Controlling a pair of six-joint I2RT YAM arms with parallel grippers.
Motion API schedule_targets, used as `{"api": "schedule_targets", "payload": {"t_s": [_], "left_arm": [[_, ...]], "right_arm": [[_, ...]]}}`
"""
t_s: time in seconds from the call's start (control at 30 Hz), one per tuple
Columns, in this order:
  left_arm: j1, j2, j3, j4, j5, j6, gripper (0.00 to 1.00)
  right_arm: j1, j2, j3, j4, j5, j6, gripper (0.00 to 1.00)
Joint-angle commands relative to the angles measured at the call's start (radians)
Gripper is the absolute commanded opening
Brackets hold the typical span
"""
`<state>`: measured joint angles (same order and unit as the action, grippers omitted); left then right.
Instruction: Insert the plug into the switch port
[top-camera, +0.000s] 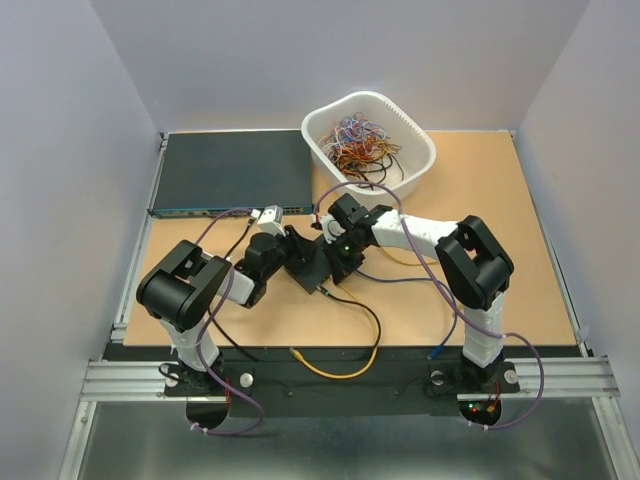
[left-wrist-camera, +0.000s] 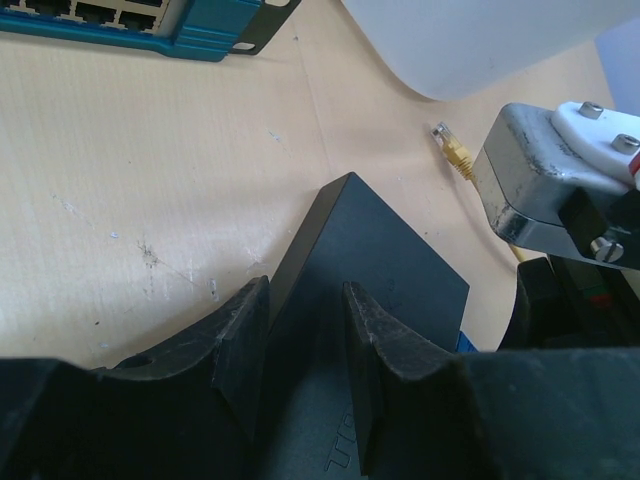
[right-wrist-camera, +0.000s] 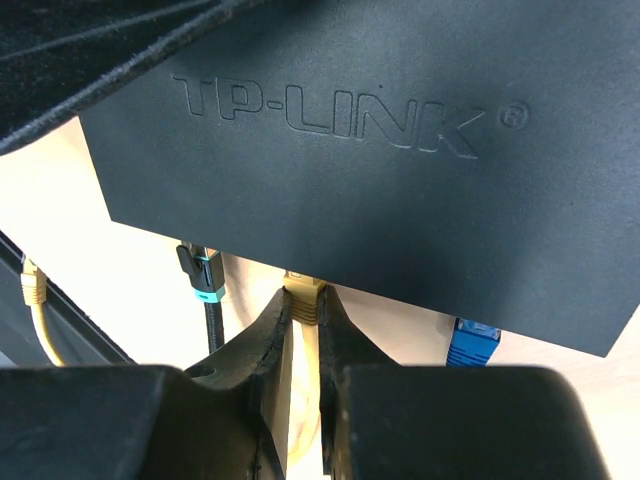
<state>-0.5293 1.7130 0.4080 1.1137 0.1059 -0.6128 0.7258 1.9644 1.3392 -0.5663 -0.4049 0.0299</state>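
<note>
**Right fingers pinch a yellow plug at the box's edge**

Closest to the right wrist camera, the right gripper (right-wrist-camera: 302, 308) has its two fingers drawn together on one yellow plug (right-wrist-camera: 302, 289), gripping it by the sides. The plug's long axis runs straight away from the wrist, with its nose pointing at the near edge of the black box (right-wrist-camera: 400, 190) and touching or slipping just under that edge. The switch port is hidden below the box's lip, so I cannot tell whether the plug is seated.

Three more connectors show along that edge. One is a black plug with a teal collar (right-wrist-camera: 203, 278), one is a blue plug (right-wrist-camera: 473, 342), and the third is a second yellow plug (right-wrist-camera: 32, 290) lying apart on the left.

On the left wrist camera, the left gripper (left-wrist-camera: 303, 300) has its fingers apart over one corner of the box, and the box's top shows in the gap between them — whether they press on it is unclear.

From above, both grippers meet at the box in the middle of the table (top-camera: 500, 250). One dark grey rack unit (top-camera: 228, 172) lies behind it — and one white basket (top-camera: 424, 152) of coloured wires sits beside that.
</note>
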Motion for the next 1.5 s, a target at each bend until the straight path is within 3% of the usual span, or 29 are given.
{"api": "schedule_targets", "payload": {"t_s": [0.0,0.4,0.6,0.9,1.2,1.3,1.33,1.47], "left_arm": [[-0.126,0.016,-0.008,-0.215,0.344,-0.077,0.45],[-0.025,0.01,0.104,-0.36,0.342,-0.033,0.44],[0.057,-0.079,0.109,-0.459,0.324,-0.001,0.44],[0.144,-0.23,0.095,-0.563,0.267,0.044,0.44],[0.183,-0.263,0.144,-0.614,0.232,0.067,0.44],[0.183,-0.247,0.164,-0.615,0.221,0.076,0.44],[0.184,-0.24,0.172,-0.617,0.213,0.079,0.44],[0.186,-0.199,0.207,-0.617,0.222,0.077,0.44]], "right_arm": [[0.012,0.019,0.072,0.474,-0.005,0.005,0.0],[0.012,0.019,0.005,0.487,0.12,0.085,0.01],[0.014,-0.027,-0.05,0.485,0.184,0.091,0.22],[0.012,-0.169,-0.173,0.468,0.232,0.096,0.36],[0.012,-0.312,-0.275,0.431,0.279,0.119,0.52],[0.009,-0.351,-0.287,0.428,0.402,0.134,0.57],[0.004,-0.354,-0.287,0.428,0.51,0.146,0.58],[-0.051,-0.337,-0.276,0.427,0.635,0.172,0.59]]}}
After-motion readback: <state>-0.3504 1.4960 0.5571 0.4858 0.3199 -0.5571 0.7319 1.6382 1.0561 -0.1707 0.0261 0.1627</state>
